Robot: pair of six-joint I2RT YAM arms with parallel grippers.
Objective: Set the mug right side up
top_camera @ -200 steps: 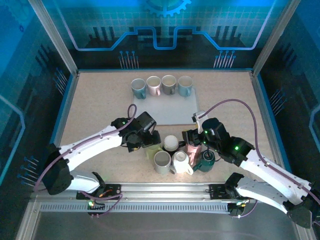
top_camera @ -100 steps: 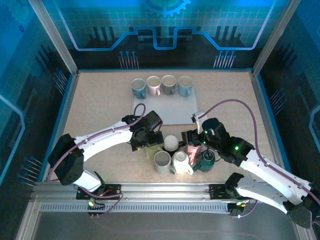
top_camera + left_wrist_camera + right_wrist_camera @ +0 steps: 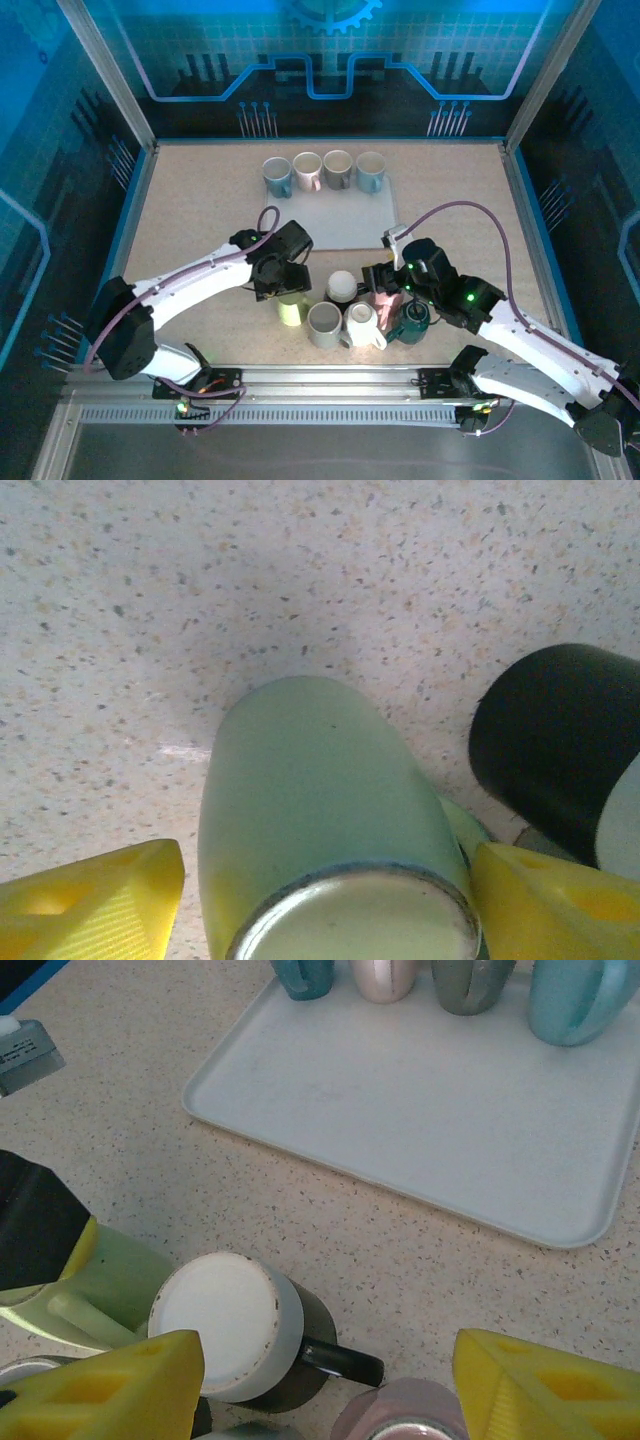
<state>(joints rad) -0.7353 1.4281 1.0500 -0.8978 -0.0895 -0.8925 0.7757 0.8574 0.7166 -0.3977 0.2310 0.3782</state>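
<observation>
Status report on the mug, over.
Left end effector astride green mug, grip unclear. Right end effector open. Mug base up. Black mug close beside.

The speckled beige counter (image 3: 190,210) is enclosed by blue-lit wall panels (image 3: 420,50) printed with a gear-and-circuit graphic. Slanted silver aluminium posts (image 3: 108,70) frame the rear corners.

No readable lettering, label, brand, number or sign on anything in view here.
</observation>
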